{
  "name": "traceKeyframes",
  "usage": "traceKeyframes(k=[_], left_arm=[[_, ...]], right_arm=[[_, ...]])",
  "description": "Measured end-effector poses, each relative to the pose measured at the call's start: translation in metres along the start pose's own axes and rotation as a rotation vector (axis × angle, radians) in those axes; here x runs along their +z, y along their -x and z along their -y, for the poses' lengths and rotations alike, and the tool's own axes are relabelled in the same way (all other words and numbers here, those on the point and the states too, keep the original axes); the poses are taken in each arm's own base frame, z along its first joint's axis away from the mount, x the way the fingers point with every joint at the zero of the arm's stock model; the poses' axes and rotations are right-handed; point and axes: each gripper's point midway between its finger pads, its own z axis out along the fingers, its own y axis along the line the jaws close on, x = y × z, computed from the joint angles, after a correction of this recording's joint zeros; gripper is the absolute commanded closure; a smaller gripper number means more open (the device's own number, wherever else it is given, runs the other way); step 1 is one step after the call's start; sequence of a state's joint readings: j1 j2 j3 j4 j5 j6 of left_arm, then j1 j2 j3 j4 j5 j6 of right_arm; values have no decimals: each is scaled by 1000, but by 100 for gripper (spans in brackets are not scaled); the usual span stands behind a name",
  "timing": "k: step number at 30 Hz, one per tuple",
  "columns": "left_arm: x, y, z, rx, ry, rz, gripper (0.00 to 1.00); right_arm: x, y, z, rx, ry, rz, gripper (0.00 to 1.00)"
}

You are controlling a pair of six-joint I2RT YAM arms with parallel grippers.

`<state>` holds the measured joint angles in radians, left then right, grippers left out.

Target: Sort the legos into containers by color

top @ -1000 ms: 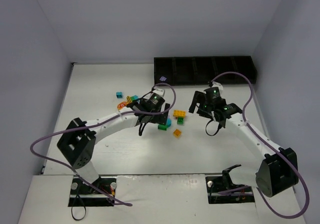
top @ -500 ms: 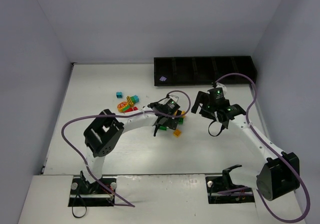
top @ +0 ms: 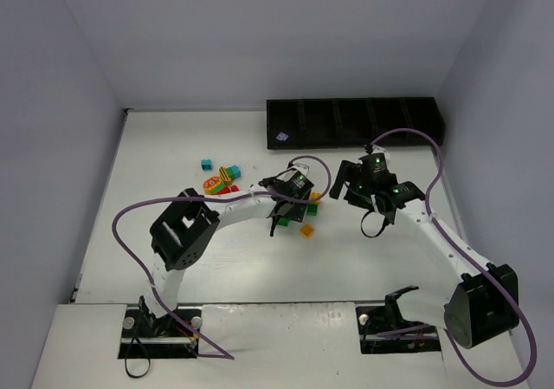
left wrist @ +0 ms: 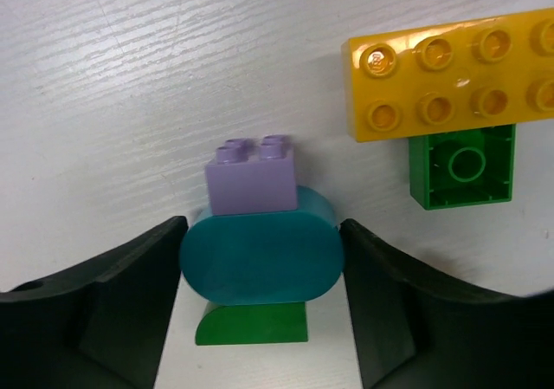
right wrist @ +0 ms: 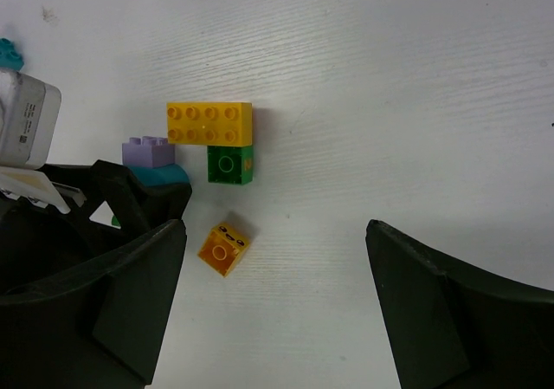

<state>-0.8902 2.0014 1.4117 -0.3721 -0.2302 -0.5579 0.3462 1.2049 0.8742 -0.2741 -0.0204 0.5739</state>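
Note:
My left gripper [left wrist: 262, 268] is shut on a teal rounded lego [left wrist: 262, 256], one finger against each end, low on the table. A lilac lego [left wrist: 251, 179] sits against its far side and a green rounded lego [left wrist: 253, 323] against its near side. A yellow studded lego [left wrist: 450, 73] and a green square one [left wrist: 463, 168] lie to the right. My right gripper [right wrist: 273, 259] hangs open above the table, with a small orange lego [right wrist: 224, 248] below, near its left finger. The black containers [top: 355, 122] stand at the back.
A lilac piece [top: 281, 136] lies in the containers' leftmost bin. More legos lie at the left: a teal one [top: 206, 164] and a red and yellow cluster [top: 221, 181]. My two grippers [top: 290, 205] [top: 359, 185] are close together mid-table.
My left arm came down and slightly right at the middle pile, and its fingers closed in on the teal lego. The right arm hardly moved.

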Motion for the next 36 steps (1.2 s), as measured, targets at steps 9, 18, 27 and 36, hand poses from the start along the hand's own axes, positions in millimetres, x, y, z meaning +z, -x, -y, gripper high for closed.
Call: traceKeyframes(k=[9,18,27,36], left_arm=[[-13,-5,-8,33,-37,60,78],[-135,48,-30,236,-207,479,78],[-203,48,-25,435,-379,650,84],[-218,41,-25,501,-419,675,85]], right_arm=[[-5,-1,-11,-59,67,-29,34],[-47,35,-88,-167,396,-28,45],[-61,37,-146,-215,639,-148,43],[-74,9,-187,-285,785,-264,33]])
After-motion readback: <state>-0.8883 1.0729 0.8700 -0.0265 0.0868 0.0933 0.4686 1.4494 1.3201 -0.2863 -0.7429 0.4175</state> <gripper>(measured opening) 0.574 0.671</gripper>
